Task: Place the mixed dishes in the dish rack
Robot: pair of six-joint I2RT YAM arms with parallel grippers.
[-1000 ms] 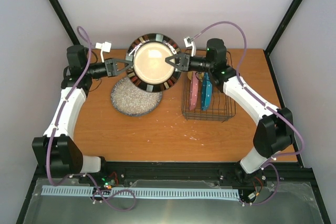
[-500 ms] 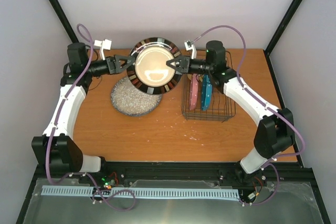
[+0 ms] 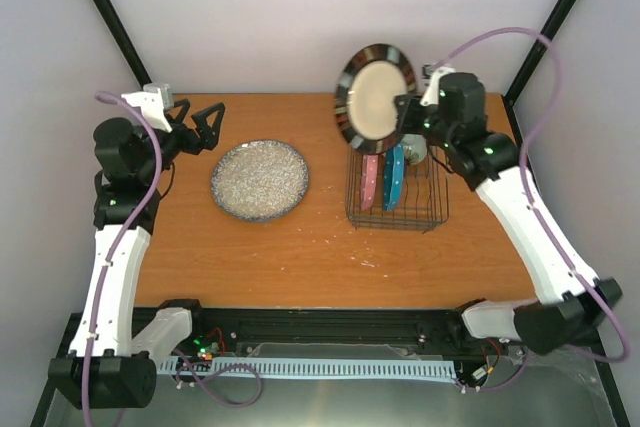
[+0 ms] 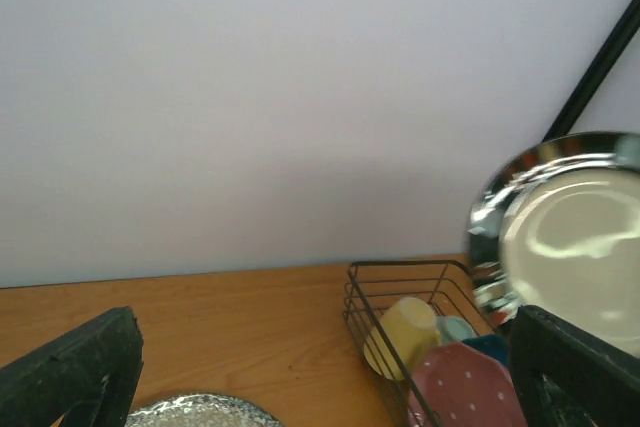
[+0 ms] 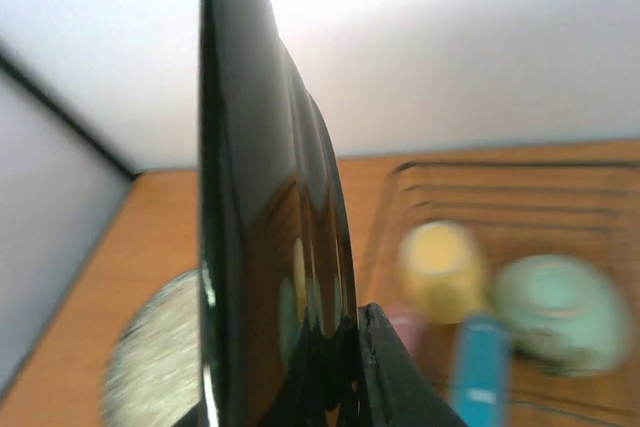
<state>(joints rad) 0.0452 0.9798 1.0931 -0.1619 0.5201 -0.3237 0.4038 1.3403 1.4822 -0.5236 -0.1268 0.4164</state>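
Note:
My right gripper (image 3: 404, 113) (image 5: 300, 377) is shut on the edge of the dark-rimmed plate (image 3: 375, 95) (image 5: 260, 227), held upright with its cream upper face showing, above the far left end of the dish rack (image 3: 432, 209) (image 4: 360, 287). In the rack stand the pink dotted plate (image 3: 370, 182) (image 4: 465, 387) and the teal dotted plate (image 3: 394, 177) (image 5: 480, 367), with the yellow mug (image 4: 405, 332) (image 5: 440, 272) and the mint-green bowl (image 3: 415, 152) (image 5: 545, 312) behind them. The grey speckled plate (image 3: 260, 179) lies flat on the table. My left gripper (image 3: 205, 123) (image 4: 325, 347) hangs open and empty at the far left.
The orange table (image 3: 300, 247) ends at white walls behind and black frame posts (image 3: 555, 22) in the corners. Small white specks lie on the wood in front of the rack.
The left gripper opened, let go of the dark-rimmed plate and drew back left. The right arm carried the plate to the right, over the rack's far end.

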